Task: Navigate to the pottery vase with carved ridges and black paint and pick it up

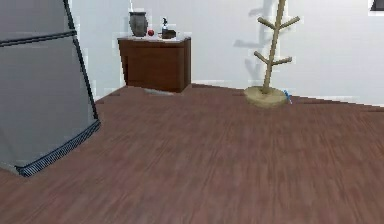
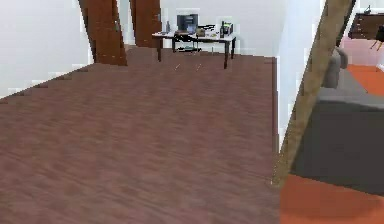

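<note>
Forward view: the dark vase (image 1: 138,22) stands on a white-topped cabinet surface (image 1: 183,38) at the far wall, past a fridge (image 1: 40,90). Arm side view: a desk (image 2: 200,38) on a brown wood floor (image 2: 150,130) and a grey sofa beyond the wall's edge. Claw state: cannot be told.

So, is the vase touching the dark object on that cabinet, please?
Apart. The forward view shows wall and a small red thing between the vase and the dark object on the cabinet.

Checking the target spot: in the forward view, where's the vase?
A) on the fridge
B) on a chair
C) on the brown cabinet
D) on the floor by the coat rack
C: the vase stands on top of the cabinet, at its left end.
</note>
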